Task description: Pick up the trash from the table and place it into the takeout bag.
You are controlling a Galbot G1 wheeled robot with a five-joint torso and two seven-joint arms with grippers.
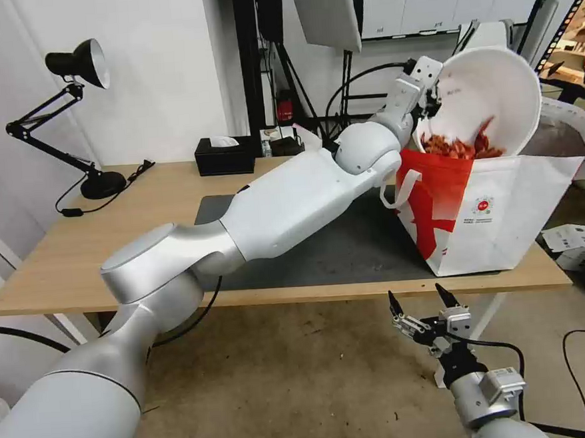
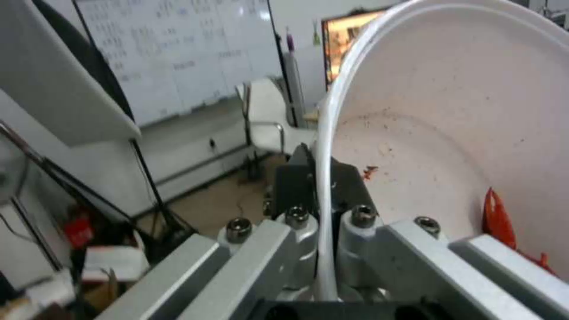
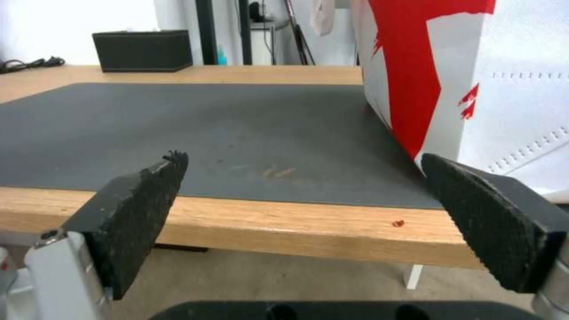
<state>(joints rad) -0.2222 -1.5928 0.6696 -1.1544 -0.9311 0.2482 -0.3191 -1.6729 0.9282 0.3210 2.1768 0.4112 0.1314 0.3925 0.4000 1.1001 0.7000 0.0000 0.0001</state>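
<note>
My left gripper (image 1: 431,99) is shut on the rim of the white round bowl (image 1: 494,98), holding it tilted over the open top of the takeout bag (image 1: 506,211). Red scraps (image 1: 461,146) lie at the bowl's lower lip, over the bag's mouth. In the left wrist view the bowl's thin rim (image 2: 325,178) runs between the two black fingers (image 2: 290,182), with a few red scraps (image 2: 498,218) inside the bowl. The bag stands on the dark grey mat (image 1: 348,248) at the table's right end. My right gripper (image 1: 418,298) hangs open just off the table's front edge (image 1: 311,294), in front of the bag (image 3: 474,80).
A black tissue box (image 1: 224,155) and a black desk lamp (image 1: 78,114) stand at the back of the table. A small red crumb (image 3: 398,223) lies on the wood by the front edge. Cables and stands crowd the floor behind and to the right.
</note>
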